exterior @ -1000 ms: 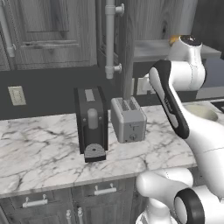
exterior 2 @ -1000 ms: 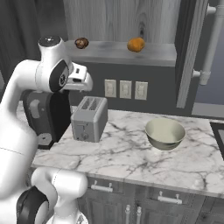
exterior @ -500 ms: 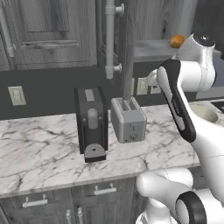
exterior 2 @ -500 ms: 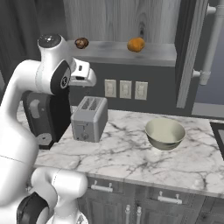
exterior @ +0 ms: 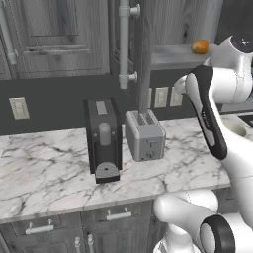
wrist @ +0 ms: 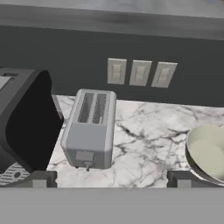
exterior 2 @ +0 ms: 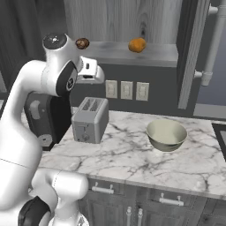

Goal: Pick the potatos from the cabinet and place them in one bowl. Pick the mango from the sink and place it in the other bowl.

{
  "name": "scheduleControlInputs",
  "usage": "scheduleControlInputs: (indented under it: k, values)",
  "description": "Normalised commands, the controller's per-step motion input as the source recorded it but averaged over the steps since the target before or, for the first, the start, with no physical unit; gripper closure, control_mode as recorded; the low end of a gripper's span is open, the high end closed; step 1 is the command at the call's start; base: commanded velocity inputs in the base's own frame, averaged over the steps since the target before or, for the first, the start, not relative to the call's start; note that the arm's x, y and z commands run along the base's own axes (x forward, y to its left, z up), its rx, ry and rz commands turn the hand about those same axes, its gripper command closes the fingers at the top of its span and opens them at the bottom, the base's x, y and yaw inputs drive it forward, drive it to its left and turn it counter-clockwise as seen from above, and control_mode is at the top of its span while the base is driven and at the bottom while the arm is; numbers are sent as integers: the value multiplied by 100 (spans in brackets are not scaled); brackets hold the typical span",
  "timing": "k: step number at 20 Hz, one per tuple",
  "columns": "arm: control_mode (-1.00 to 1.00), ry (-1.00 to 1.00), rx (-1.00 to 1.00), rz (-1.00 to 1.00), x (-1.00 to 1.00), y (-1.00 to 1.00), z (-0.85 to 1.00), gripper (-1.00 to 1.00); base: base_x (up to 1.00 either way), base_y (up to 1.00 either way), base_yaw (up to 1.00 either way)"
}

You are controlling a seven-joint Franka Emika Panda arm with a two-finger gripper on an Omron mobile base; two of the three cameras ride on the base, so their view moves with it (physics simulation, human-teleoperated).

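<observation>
Two dark finger tips of the tool point(wrist: 111, 178) stood well apart at the bottom of the hand view, with nothing between them. In the right base view the tool point(exterior 2: 92, 73) hung high above the bench point(exterior 2: 132, 154), level with the underside of the cabinet point(exterior 2: 132, 26) shelf and over the toaster point(exterior 2: 90, 119). Nearest on the marble bench sat a black coffee machine point(exterior: 103, 141), and just beside it the silver two-slot toaster stood upright. Further along the bench, well apart from the toaster, rested the one bowl point(exterior 2: 166, 134), round, pale cream inside with a darker olive outside, and empty. Behind these, on the dark back wall, three pale wall sockets point(wrist: 139, 72) ran in a row. Highest and farthest, on the pale grey shelf of the dark wood-grain cabinet, lay the potatos: an orange-brown potato point(exterior 2: 137, 45), rounded and smooth-looking, near the middle of the shelf, and a darker brown potato point(exterior 2: 82, 43), smaller in view, at the shelf's left end just behind the arm's upper joint. The two lay well apart from each other. The cabinet door point(exterior 2: 190, 53) stood open at the shelf's right
</observation>
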Motion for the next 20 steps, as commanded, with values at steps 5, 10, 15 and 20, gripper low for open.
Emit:
scheduleControlInputs:
  k: [5, 10, 15, 20]
  values:
    - [-100, -6, -1, 0, 0, -22, 23, -100, 0, 0, 0]
    - [-100, -3, 0, -6, 6, -24, 14, -100, 0, 0, 0]
    - [-100, -2, 0, -11, 12, -20, 18, -100, 0, 0, 0]
    - [-100, 0, 0, -11, 30, -13, 17, -100, 0, 0, 0]
